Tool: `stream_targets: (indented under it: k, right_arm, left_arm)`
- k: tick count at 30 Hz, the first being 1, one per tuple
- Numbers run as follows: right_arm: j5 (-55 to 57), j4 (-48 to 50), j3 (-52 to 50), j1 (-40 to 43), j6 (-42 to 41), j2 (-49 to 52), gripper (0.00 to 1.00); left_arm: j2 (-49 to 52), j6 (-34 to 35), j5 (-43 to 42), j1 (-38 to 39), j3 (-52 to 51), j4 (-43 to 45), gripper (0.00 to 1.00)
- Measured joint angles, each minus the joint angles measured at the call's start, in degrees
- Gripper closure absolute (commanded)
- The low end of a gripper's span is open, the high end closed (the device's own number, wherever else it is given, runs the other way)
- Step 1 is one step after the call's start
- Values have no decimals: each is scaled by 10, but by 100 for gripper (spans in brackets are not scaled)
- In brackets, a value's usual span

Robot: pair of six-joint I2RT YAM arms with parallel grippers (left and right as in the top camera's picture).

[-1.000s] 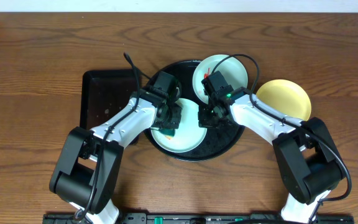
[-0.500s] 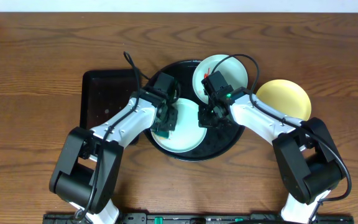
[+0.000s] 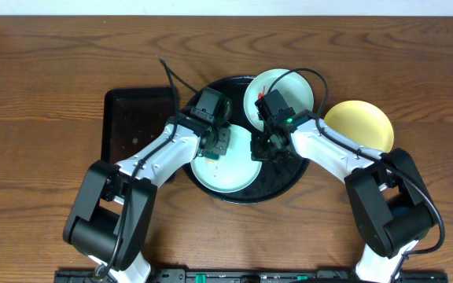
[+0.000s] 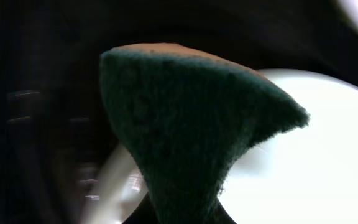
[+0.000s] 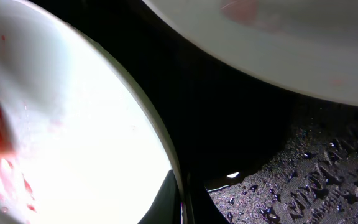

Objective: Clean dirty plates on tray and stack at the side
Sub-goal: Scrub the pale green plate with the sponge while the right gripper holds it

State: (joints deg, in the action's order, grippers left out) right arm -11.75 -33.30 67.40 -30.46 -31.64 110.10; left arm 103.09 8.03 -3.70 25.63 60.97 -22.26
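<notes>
The round black tray [image 3: 285,182] holds two pale blue-green plates. The front plate [image 3: 230,174] lies flat with red smears showing in the right wrist view [image 5: 5,155]. The back plate [image 3: 289,86] leans on the tray's far rim and has a red smear. My left gripper [image 3: 217,144] is shut on a dark green sponge [image 4: 185,124] and holds it over the front plate's far left part. My right gripper [image 3: 264,149] is shut on the front plate's right rim [image 5: 178,186]. The pale yellow plate [image 3: 360,124] sits on the table right of the tray.
A smaller rectangular black tray [image 3: 132,118] lies left of the round tray, under my left arm. A black cable [image 3: 169,79] rises from the left wrist. Bare wooden table [image 3: 53,71] lies all around.
My left gripper has moved the sponge from the front plate's left side up toward its far edge. My right gripper and the plates have not moved.
</notes>
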Motion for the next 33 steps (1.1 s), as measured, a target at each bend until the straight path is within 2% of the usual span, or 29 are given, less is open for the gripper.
stream_targets:
  k: [1, 3, 5, 7, 14, 18, 21, 27, 33]
  right_arm:
    - [0, 0, 0, 0, 0, 0, 99]
    - [0, 0, 0, 0, 0, 0, 99]
    - [0, 1, 0, 0, 0, 0, 99]
    - [0, 1, 0, 0, 0, 0, 99]
    - [0, 1, 0, 0, 0, 0, 99]
    - [0, 1, 0, 0, 0, 0, 99]
    - [0, 1, 0, 0, 0, 0, 99]
    - [0, 2, 0, 0, 0, 0, 99]
    - [0, 3, 0, -2, 0, 0, 99]
  left_arm:
    - [0, 42, 54, 0, 0, 3, 93]
    - [0, 81, 94, 0, 0, -1, 93]
    - [0, 116, 107, 1, 0, -23, 93]
    - [0, 117, 96, 2, 0, -46, 92]
    - [0, -21, -61, 1, -2, -79, 93]
    - [0, -54, -89, 3, -3, -44, 93]
    - [1, -46, -65, 3, -3, -16, 93]
    - [21, 41, 52, 3, -4, 50, 92]
    - [32, 70, 92, 11, -3, 51, 93]
